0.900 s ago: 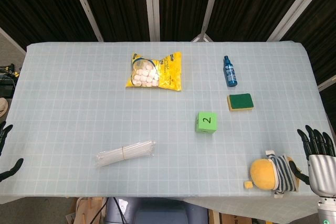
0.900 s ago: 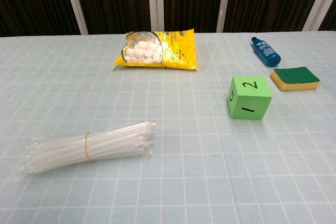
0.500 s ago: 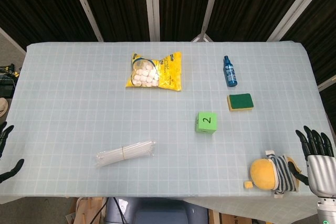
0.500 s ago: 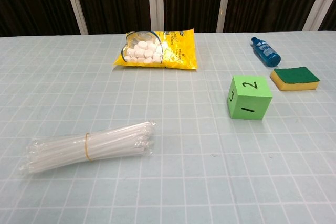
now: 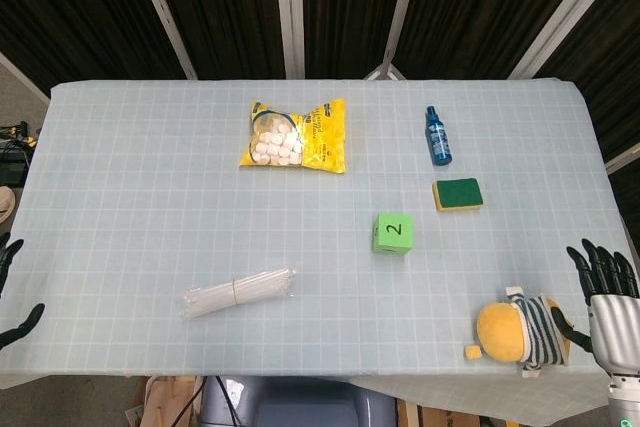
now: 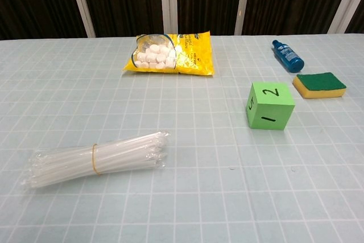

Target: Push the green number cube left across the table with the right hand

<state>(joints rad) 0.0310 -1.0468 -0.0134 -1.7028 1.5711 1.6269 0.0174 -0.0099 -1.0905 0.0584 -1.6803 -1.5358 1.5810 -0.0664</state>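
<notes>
A pale blue-grey cloth ruled with a white grid is spread over the table (image 5: 130,167). The number cube (image 6: 269,105) is coloured bright green with black numerals. The snack bag (image 5: 296,135) is printed yellow, the bottle (image 5: 438,136) blue, the sponge (image 5: 458,193) green over yellow, and the plush toy (image 5: 520,331) orange with dark stripes.

One green number cube (image 5: 393,233), one yellow bag of white sweets (image 5: 295,136), one blue bottle (image 5: 438,136), one green-topped sponge (image 5: 458,194), one bundle of clear straws (image 5: 239,291), one striped plush toy (image 5: 520,331), two hands: left (image 5: 12,292), right (image 5: 605,299)
</notes>
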